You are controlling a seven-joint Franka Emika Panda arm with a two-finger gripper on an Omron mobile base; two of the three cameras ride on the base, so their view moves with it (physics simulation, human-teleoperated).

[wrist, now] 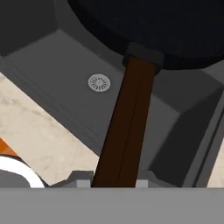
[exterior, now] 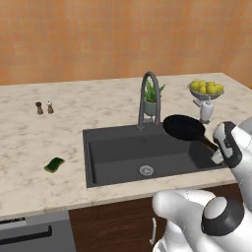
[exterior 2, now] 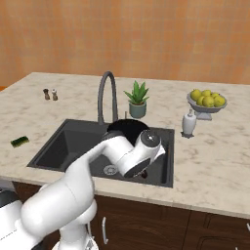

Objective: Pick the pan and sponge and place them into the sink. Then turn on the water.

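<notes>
On the desk (exterior: 29, 142), at the far left, two small shakers (exterior: 44, 107) are seen, with one sponge (exterior: 54, 164) lying flat nearer the front edge, well apart from the sink (exterior: 113, 157). The sink, with one drain (exterior: 146, 170) and one arched faucet (exterior: 149, 98), is seen to hold nothing on its floor, while one pan (exterior: 183, 127) is held level above its right part. Behind the sink, by the faucet, one potted plant (exterior 2: 137, 100), and further right, one bottle (exterior 2: 188, 123) and a bowl of lemons (exterior 2: 207, 101) are counted, and the pan's handle (wrist: 124, 127) is pinched by the claw (wrist: 110, 181) on the arm bent low over the sink's right end.
</notes>
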